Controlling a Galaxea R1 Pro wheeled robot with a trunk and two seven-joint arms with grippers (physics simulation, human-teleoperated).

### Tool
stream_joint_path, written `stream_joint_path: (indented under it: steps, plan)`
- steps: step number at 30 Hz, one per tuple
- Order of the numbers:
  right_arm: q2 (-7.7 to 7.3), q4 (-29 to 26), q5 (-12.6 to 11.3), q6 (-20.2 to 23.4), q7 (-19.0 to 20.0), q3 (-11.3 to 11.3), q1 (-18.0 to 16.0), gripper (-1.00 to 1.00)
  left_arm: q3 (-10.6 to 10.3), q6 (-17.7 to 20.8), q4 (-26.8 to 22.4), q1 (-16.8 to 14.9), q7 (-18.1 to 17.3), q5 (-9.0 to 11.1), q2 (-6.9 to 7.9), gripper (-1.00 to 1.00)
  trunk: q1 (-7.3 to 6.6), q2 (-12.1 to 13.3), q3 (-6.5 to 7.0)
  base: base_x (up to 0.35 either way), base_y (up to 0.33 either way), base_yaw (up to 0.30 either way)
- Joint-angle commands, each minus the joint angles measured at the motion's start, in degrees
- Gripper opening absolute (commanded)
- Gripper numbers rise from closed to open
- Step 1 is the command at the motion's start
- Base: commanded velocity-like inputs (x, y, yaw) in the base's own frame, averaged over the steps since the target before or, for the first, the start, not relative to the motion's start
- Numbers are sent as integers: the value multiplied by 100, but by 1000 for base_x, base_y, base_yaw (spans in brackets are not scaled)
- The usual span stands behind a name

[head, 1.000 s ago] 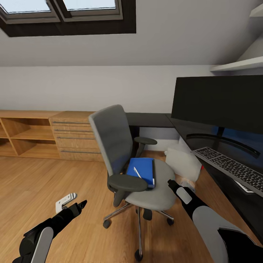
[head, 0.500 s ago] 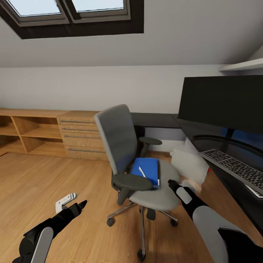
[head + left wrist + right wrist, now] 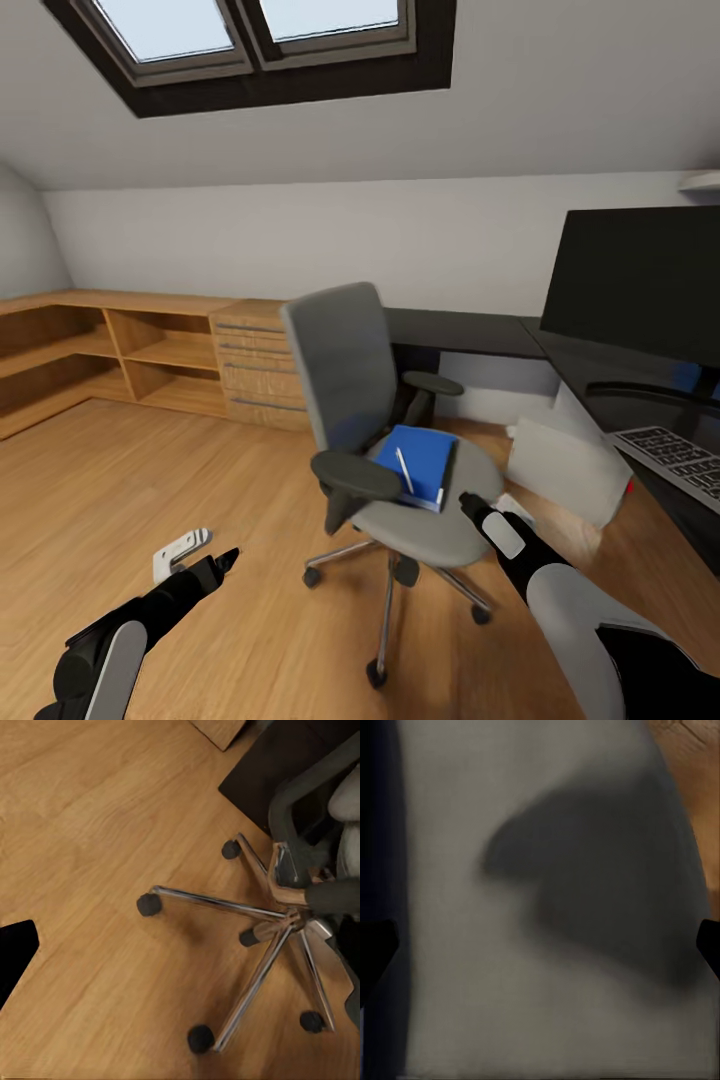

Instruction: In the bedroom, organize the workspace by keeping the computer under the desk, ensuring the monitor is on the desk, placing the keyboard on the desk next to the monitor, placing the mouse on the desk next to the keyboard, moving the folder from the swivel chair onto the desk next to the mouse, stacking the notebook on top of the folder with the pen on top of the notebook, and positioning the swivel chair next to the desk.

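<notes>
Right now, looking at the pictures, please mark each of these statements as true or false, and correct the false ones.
1. The blue folder lies on the seat of the swivel chair. True.
2. The pen lies on the floor. False: it lies on top of the folder.
3. The keyboard is on the desk, in front of the monitor. True.
4. The right gripper holds the folder. False: it is beside the seat's edge, apart from the folder.
5. The computer stands on top of the desk. False: the grey case is low, beside the desk edge.
</notes>
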Motion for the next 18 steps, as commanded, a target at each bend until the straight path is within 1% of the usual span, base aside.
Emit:
stream_joint_path:
  steps: [1,7,8,11,12,14,16,18]
  plan:
    - [7,-18,-96,32,-6,-24,2,100,1,26,-6,-6,47,53,-5,100,-1,-2,-6,0,0,277]
    - [7,-18,-96,32,-6,-24,2,100,-24,36,-3,-6,57,37,-10,100,-1,-2,-6,0,0,277]
    - [7,-18,-96,32,-6,-24,2,100,-75,37,-2,-6,58,32,-10,100,-1,-2,-6,0,0,277]
    - [7,-18,-95,32,-6,-24,2,100,-437,37,2,-6,71,-11,6,100,-1,-2,-6,0,0,276]
    - [7,-18,-95,32,-6,-24,2,100,-516,37,4,-6,73,-57,5,100,-1,-2,-6,0,0,277]
    - [7,-18,-95,32,-6,-24,2,100,-604,37,8,-6,76,-192,1,100,-1,-2,-6,0,0,277]
    - [7,-18,-94,32,-6,-24,2,100,-650,36,14,-6,77,-319,-3,100,-1,-2,-6,0,0,277]
    - [7,-18,-96,32,-2,-24,2,100,-661,34,15,-6,78,-360,-4,100,-1,-2,-6,0,0,276]
